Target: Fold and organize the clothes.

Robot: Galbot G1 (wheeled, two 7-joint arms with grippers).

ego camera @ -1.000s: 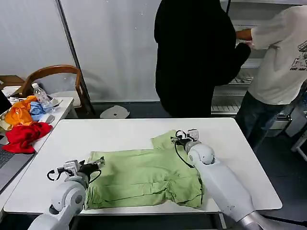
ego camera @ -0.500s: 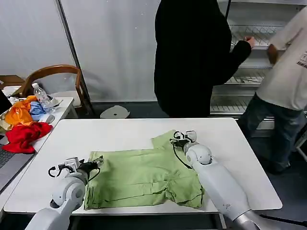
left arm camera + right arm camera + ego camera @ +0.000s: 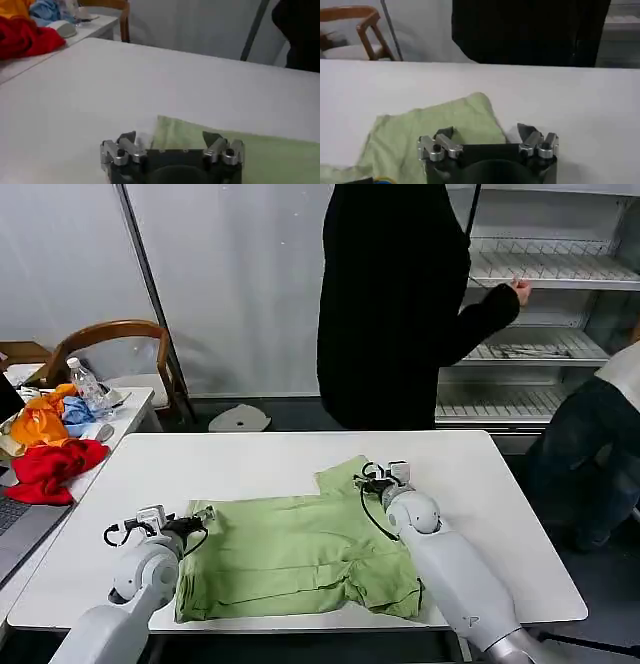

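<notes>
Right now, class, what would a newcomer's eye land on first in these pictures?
The light green T-shirt spread across the white table, with the left tool open at its left corner and the right tool open at the far sleeve. Next, the bright pile of garments on the side desk.

The T-shirt [image 3: 300, 554] beneath both pincers is soft, matt green cloth, lightly creased. Around them the bench [image 3: 250, 459] is smooth, matt white. Each pincer, left [image 3: 170, 142] and right [image 3: 487, 137], shows black plastic with bright metal knuckles.
</notes>
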